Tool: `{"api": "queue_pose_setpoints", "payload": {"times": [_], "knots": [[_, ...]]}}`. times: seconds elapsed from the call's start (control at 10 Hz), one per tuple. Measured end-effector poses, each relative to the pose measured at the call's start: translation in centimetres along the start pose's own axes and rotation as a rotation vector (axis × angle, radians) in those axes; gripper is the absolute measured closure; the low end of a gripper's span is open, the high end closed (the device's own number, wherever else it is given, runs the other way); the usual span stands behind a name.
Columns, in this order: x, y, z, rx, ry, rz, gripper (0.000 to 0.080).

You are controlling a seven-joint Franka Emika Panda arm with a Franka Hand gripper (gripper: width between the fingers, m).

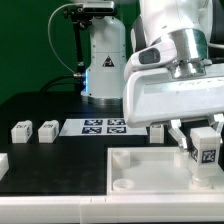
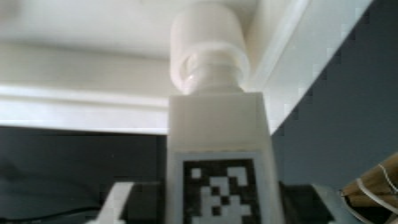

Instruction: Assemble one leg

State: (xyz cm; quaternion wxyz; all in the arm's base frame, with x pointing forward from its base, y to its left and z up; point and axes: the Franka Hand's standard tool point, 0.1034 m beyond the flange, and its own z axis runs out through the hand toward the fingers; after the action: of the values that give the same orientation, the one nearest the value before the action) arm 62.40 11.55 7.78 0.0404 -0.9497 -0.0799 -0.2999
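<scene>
I hold the leg (image 1: 207, 150) in my gripper (image 1: 205, 143), which is clamped on it from both sides. Its black-and-white tag faces the exterior camera, at about four o'clock in that view. In the wrist view the leg (image 2: 217, 120) stands lengthwise between my fingers (image 2: 121, 203), tag nearest the camera and its narrower rounded end pointing away toward white plastic.

The leg hangs upright over the white tray (image 1: 140, 172), near the tray's four o'clock corner. I cannot tell whether it touches the tray. The tray lies flat at about five o'clock in the exterior view, two round sockets showing at its ten o'clock and eight o'clock corners.

Beyond the tray, toward eleven o'clock from it, the marker board (image 1: 105, 126) lies flat on the black counter (image 1: 60, 160). Two loose white blocks (image 1: 33, 130) sit side by side at nine o'clock of the marker board, apart from it. Another white block (image 1: 157, 130) stands just at the marker board's three o'clock end, partly hidden by my arm.

The counter is matte black and otherwise bare around these parts. At twelve o'clock stands the arm's base (image 1: 105, 65), with dark cables (image 1: 62, 45) looping beside it. A green wall (image 1: 25, 45) closes the room behind, at ten o'clock.
</scene>
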Motion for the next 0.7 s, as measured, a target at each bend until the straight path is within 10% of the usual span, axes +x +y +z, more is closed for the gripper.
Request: {"api": "queue_pose_setpoints", "payload": {"times": [0.7], "knots": [[-1.13, -0.12, 0.74, 0.003, -0.021, -0.001, 0.0507]]}}
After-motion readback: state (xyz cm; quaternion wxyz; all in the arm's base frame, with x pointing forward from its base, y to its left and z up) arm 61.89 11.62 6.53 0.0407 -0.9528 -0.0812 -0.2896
